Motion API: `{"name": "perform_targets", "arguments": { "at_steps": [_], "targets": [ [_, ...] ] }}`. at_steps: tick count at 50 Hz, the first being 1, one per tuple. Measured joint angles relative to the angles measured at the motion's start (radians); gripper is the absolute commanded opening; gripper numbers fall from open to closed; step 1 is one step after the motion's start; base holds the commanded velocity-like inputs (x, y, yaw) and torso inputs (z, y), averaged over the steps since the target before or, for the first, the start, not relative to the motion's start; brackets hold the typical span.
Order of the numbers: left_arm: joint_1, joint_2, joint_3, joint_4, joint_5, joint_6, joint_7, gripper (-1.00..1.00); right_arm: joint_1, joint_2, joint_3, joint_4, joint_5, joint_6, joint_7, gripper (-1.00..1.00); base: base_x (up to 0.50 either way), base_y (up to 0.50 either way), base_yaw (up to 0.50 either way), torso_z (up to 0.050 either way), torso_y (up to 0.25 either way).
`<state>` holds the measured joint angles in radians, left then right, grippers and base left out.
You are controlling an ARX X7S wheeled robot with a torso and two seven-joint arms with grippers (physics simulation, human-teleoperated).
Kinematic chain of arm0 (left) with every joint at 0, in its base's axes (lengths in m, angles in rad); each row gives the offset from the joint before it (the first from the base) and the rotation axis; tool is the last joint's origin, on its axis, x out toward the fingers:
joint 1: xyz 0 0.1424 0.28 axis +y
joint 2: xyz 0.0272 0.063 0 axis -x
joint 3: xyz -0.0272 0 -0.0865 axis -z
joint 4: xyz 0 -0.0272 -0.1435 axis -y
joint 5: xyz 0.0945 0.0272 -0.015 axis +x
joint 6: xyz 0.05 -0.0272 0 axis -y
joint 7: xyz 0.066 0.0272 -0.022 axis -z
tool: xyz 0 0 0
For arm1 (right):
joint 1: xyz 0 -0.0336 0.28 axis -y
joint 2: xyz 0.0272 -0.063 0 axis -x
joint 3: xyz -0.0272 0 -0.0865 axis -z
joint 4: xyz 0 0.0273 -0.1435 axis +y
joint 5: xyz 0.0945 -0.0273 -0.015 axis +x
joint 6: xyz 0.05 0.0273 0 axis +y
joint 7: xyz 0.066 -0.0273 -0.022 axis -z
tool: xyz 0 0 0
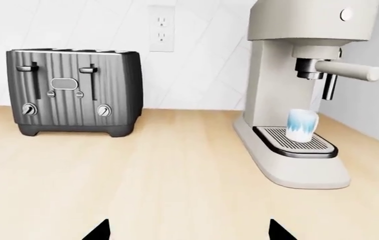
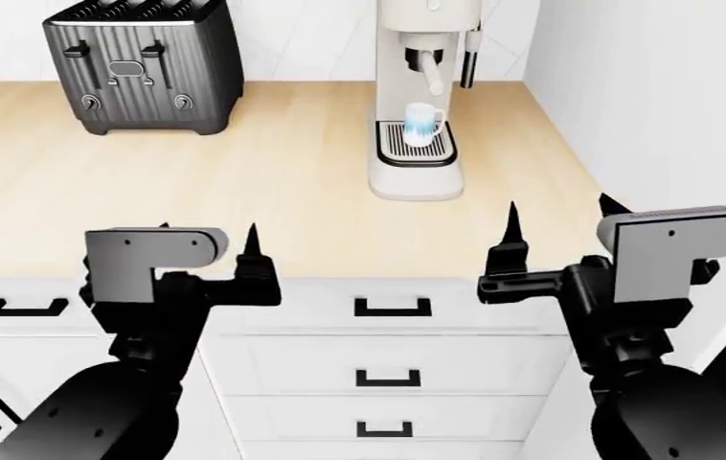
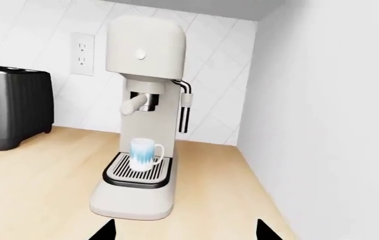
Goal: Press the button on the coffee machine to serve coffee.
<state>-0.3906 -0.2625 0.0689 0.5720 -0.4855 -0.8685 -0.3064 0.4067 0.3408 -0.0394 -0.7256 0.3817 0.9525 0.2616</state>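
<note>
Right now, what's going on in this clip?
A two-armed robot faces a kitchen counter and handles nothing yet. Both the left gripper and the right gripper hang open at the counter's near edge, well short of the coffee machine. A mug already sits on its drip tray under the spout. The button on the machine's head is untouched. A black toaster stands off to the left.

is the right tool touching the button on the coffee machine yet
Apart. In the head view the right tool sits at the near counter edge, with bare countertop between it and the coffee machine; the button is untouched.
</note>
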Motion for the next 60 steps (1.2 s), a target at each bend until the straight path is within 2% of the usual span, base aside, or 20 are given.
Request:
{"name": "perform_targets", "arguments": {
  "at_steps": [7, 17, 43, 60],
  "targets": [
    [-0.050, -0.011, -0.022, 0.018, -0.040, -0.074, -0.009, 1.00, 0.038, 0.020, 0.058, -0.046, 0.042, 0.085, -0.002, 1.00, 0.00, 0.00, 0.00, 0.000, 0.000],
    [-0.083, -0.034, -0.039, 0.038, -0.065, -0.128, -0.017, 1.00, 0.038, 0.038, 0.105, -0.068, 0.072, 0.118, -0.014, 1.00, 0.17, 0.00, 0.00, 0.000, 0.000],
    [-0.049, -0.047, -0.020, 0.029, -0.047, -0.086, -0.024, 1.00, -0.003, 0.045, 0.113, -0.041, 0.084, 0.072, -0.037, 1.00, 0.41, -0.18, 0.00, 0.000, 0.000],
    [-0.040, -0.053, -0.017, 0.020, -0.043, -0.066, -0.028, 1.00, -0.001, 0.047, 0.086, -0.030, 0.086, 0.066, -0.038, 1.00, 0.40, -0.01, 0.00, 0.000, 0.001]
  ]
}}
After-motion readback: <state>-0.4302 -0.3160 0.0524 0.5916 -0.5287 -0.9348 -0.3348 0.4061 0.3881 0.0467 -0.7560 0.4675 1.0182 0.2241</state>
